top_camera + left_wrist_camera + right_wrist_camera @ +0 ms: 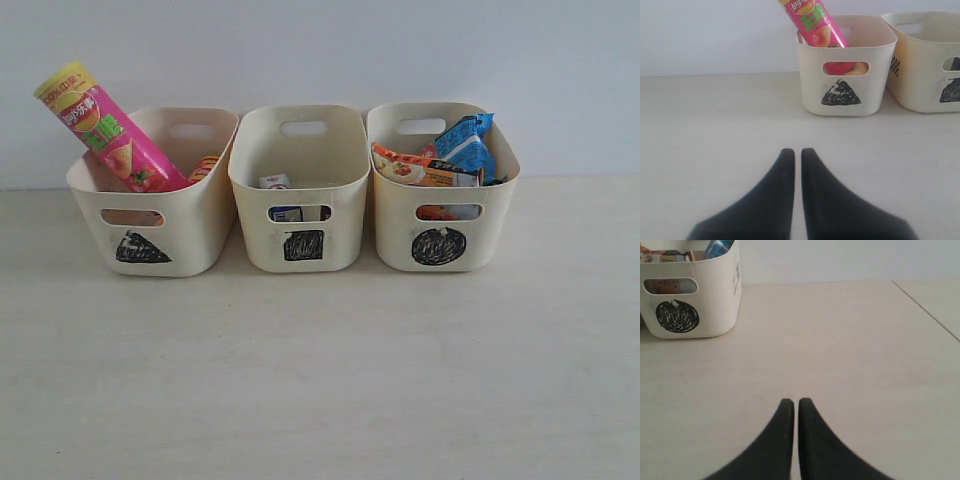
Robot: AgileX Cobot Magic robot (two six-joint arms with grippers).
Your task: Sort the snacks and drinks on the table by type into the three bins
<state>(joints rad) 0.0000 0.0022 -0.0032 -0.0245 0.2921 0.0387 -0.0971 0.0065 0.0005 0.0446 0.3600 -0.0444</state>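
Three cream bins stand in a row at the back of the table (320, 380). The triangle bin (190, 235) holds the pink chip tube (105, 130), which leans out to the left, and the yellow-orange tube (204, 167) barely shows beside it. In the square bin (255, 235) the top of a drink carton (274, 181) shows. The circle bin (400, 230) holds the blue packet (468, 145) and the orange bag (415, 170). My left gripper (797, 151) is shut and empty, well short of the triangle bin (812, 85). My right gripper (795, 401) is shut and empty, away from the circle bin (715, 305).
A plain white wall (320, 50) rises right behind the bins. Neither arm shows in the exterior view. In the right wrist view a seam or edge line (927, 310) crosses the table surface off to one side.
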